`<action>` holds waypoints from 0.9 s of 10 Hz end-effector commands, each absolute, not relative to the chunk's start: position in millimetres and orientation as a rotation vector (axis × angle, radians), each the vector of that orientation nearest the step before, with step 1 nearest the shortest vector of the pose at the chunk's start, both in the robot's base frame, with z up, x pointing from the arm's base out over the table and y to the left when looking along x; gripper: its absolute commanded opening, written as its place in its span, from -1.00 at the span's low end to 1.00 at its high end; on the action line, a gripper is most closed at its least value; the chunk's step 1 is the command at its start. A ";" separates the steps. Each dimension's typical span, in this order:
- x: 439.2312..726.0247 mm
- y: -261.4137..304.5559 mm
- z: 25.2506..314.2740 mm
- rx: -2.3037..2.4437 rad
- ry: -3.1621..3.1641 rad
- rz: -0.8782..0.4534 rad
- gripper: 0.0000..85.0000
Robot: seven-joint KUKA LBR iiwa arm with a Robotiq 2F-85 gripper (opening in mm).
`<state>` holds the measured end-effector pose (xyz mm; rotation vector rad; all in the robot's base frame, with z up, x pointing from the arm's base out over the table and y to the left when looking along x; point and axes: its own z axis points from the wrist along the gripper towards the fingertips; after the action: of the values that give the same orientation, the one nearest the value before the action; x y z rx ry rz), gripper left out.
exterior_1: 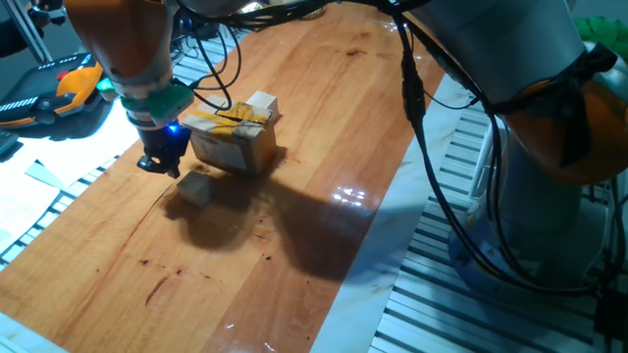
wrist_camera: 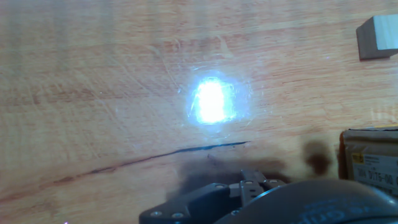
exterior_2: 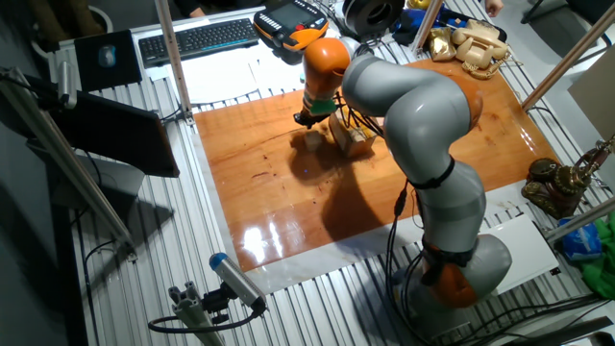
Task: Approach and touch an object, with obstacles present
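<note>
The light-tan wooden cube (exterior_1: 196, 188) sits on the wooden table just in front of the cardboard box (exterior_1: 235, 139). It also shows in the other fixed view (exterior_2: 312, 140). My gripper (exterior_1: 160, 164) hangs low over the table, just left of the cube and apart from it. Its fingers look closed together and hold nothing. In the other fixed view the gripper (exterior_2: 306, 120) is beside the box (exterior_2: 354, 137). The tiny cube is out of view.
The brown box with yellow tape shows at the right edge of the hand view (wrist_camera: 370, 158). A cream cube (exterior_1: 262, 103) stands behind the box. A light glare spot (wrist_camera: 211, 101) lies on the table below the hand. Cables hang from the arm over the box.
</note>
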<state>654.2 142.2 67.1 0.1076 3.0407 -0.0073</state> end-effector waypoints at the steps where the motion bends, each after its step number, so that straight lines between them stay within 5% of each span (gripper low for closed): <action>1: 653.0 141.2 65.3 0.106 3.041 -0.008 -1.00; 9: 648.1 143.0 57.0 0.120 3.113 -0.094 -1.00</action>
<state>647.3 143.4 58.2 0.1154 3.1067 -0.0928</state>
